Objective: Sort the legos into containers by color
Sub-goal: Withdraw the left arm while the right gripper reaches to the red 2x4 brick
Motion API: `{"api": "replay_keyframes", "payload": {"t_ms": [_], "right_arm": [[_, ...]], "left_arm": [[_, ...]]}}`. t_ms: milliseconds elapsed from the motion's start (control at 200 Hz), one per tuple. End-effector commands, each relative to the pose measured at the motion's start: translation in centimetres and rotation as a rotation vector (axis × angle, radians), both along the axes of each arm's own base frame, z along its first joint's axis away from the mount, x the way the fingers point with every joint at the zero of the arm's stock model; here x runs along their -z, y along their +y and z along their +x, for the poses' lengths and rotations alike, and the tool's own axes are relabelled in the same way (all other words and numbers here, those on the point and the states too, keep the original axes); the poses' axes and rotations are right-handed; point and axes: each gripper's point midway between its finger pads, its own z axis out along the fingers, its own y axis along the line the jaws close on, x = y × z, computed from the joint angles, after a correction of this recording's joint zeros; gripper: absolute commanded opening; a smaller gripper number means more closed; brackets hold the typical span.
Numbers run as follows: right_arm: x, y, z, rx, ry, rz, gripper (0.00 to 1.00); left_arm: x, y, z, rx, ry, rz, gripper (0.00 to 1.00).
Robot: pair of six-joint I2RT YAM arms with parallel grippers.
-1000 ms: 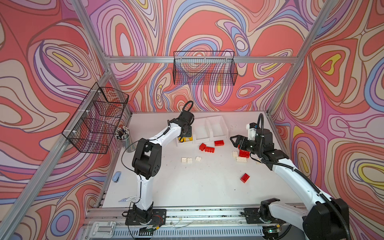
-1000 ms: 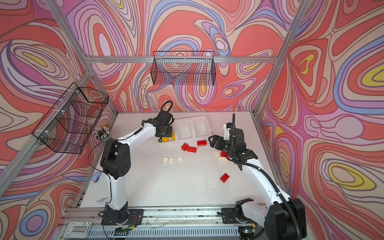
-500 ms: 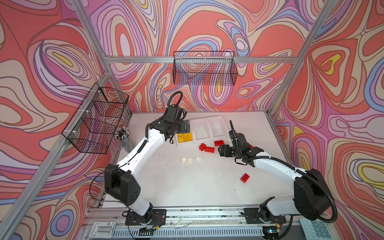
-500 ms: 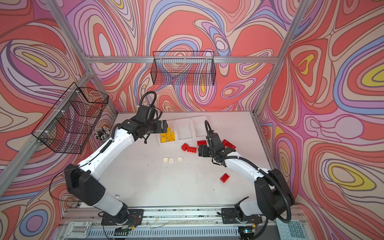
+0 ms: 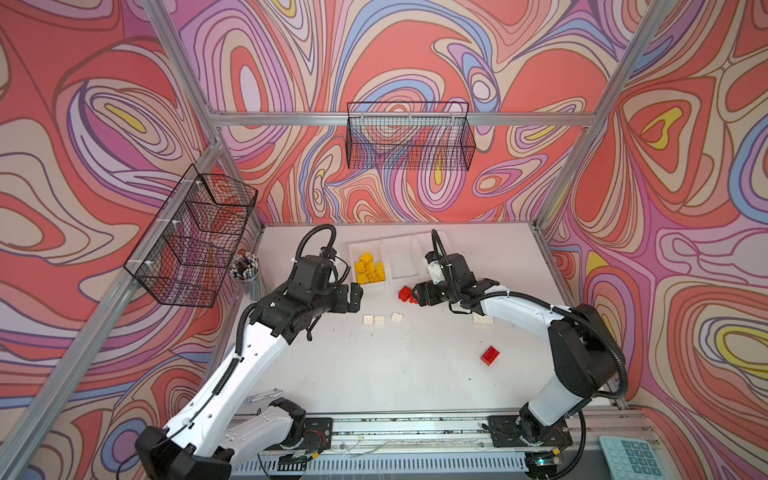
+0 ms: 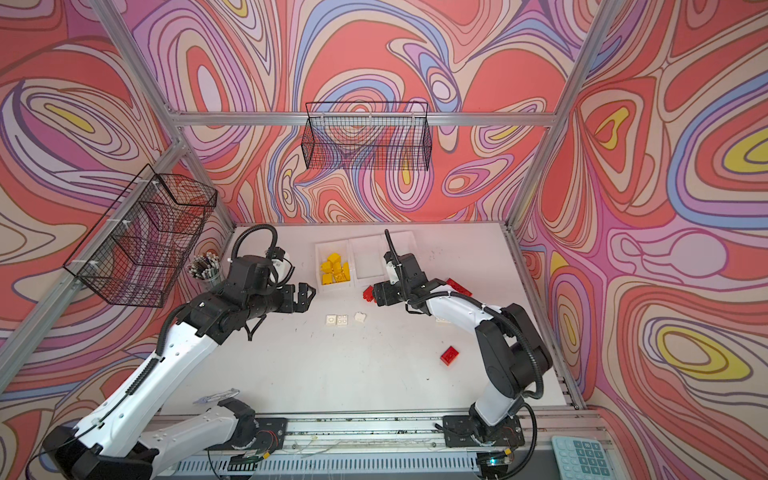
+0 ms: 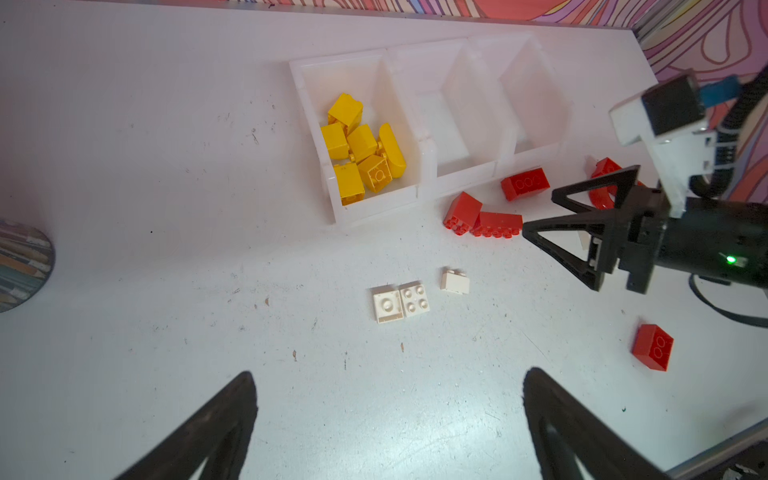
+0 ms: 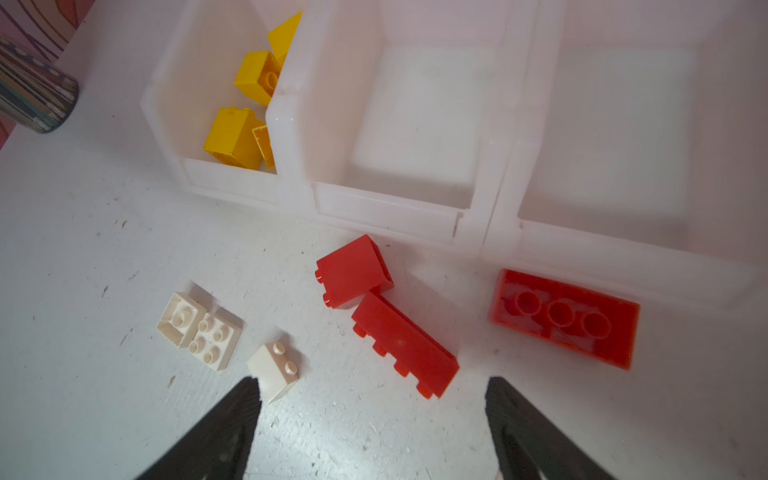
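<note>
Yellow legos sit piled in one end bin of the containers, and the other two bins show bare white floor. Red legos lie just in front of the containers, white legos a little further out. The left gripper is spread wide, holding nothing. The right gripper is spread too, near the red ones. The left wrist view catches a lone red brick well apart from the containers, which the right wrist view misses.

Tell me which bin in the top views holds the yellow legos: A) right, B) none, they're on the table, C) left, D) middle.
C: in both top views the yellow legos sit in the left bin; the middle bin looks empty.
</note>
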Motion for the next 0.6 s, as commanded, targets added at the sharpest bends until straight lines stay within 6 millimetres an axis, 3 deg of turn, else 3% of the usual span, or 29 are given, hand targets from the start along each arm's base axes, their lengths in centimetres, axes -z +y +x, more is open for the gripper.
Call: {"api": "replay_keyframes", "payload": {"t_ms": [0, 110, 115, 135, 310, 591], "right_arm": [[1.4, 0.8, 0.2, -0.060, 0.000, -0.010, 0.88], [1.7, 0.9, 0.5, -0.060, -0.016, -0.010, 0.89], [2.7, 0.8, 0.4, -0.061, 0.002, -0.020, 0.88], [3.1, 0.8, 0.4, -0.063, 0.009, -0.027, 0.89], [4.4, 0.8, 0.3, -0.080, 0.019, -0.042, 0.88], [5.5, 1.4, 0.1, -0.126, 0.032, -0.046, 0.86]], "left_arm": [[0.4, 0.1, -1.3, 0.042, 0.005, 0.001, 0.99], [1.1, 0.0, -1.6, 0.047, 0.020, -0.001, 0.99], [1.2, 0.0, -1.6, 0.047, 0.021, 0.000, 0.99], [1.3, 0.0, -1.6, 0.048, 0.024, -0.001, 0.99], [2.6, -0.3, -1.2, 0.046, 0.045, -0.004, 0.98], [2.4, -1.1, -1.0, 0.048, 0.051, -0.052, 0.97]]}}
